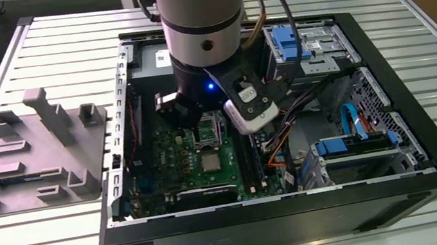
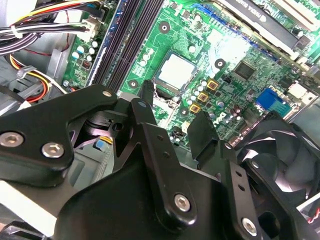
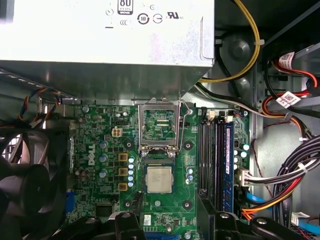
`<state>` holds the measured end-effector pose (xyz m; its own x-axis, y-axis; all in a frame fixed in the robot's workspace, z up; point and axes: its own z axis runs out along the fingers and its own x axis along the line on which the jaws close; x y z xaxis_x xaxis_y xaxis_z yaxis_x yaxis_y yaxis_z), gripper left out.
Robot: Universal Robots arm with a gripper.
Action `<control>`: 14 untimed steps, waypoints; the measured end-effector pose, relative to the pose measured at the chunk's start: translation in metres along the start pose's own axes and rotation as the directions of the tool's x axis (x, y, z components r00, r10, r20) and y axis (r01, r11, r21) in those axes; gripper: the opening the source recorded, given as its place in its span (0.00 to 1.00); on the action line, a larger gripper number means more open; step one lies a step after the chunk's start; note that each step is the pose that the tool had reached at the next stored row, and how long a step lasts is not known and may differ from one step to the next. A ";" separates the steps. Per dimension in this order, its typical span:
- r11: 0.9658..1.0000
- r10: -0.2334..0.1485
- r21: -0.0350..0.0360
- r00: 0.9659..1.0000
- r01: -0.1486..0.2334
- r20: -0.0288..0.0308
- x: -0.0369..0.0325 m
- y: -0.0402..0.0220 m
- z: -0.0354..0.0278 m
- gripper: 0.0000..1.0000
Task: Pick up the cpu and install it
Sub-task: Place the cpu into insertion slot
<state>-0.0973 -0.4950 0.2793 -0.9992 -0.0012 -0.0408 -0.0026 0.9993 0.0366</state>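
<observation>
The cpu (image 3: pixel 159 179), a small square chip with a pale metal top, lies flat in the socket of the green motherboard (image 3: pixel 100 165). The socket's metal frame (image 3: pixel 159 123) is swung up beside it. In the second wrist view the cpu (image 2: pixel 175 70) shows just beyond my black fingers (image 2: pixel 146 95). My gripper (image 3: pixel 170 206) hovers above the board a little to one side of the cpu, open, with nothing between its fingers. In the exterior view the arm's wrist (image 1: pixel 205 46) stands over the open computer case, and the cpu (image 1: pixel 213 160) lies below it.
A grey power-supply box (image 3: pixel 105 35) borders the board on one side, and a black fan (image 3: pixel 25 185) sits close to the fingers. Memory slots (image 3: pixel 217 160) and bundled cables (image 3: pixel 280 185) flank the socket. A grey fixture block (image 1: pixel 33 156) rests on the slatted table at the exterior view's left.
</observation>
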 end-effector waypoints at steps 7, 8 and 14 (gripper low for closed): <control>1.000 0.000 0.000 1.000 0.000 0.000 0.0000 0.0000 0.0010 0.54; 1.000 0.000 0.000 1.000 0.000 0.000 0.0000 0.0000 0.0016 0.54; 1.000 0.000 0.000 1.000 0.000 0.000 0.0002 -0.0002 0.0051 0.54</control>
<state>-0.0973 -0.4950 0.2742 -0.9992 -0.0012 -0.0408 -0.0027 0.9993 0.0366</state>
